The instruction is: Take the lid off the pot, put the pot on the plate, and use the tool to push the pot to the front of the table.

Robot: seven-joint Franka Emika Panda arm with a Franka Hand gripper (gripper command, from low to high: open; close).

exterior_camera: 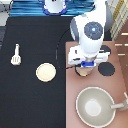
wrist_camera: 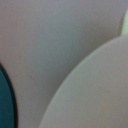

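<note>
My gripper hangs low over the stove, at the exterior view's right, directly above the small pinkish-tan pot. The hand covers most of the pot, so only a sliver of its edge shows. I cannot tell whether the lid is on it. A pale tan rounded surface fills much of the wrist view from very close; whether it is lid or pot is unclear. The cream-yellow plate lies bare on the black table, left of the stove. The white spatula lies near the table's left edge.
The reddish-brown stove top holds a large grey-beige pan with a handle at the bottom right. A black burner lies just right of the gripper. A blue-and-white object stands at the top.
</note>
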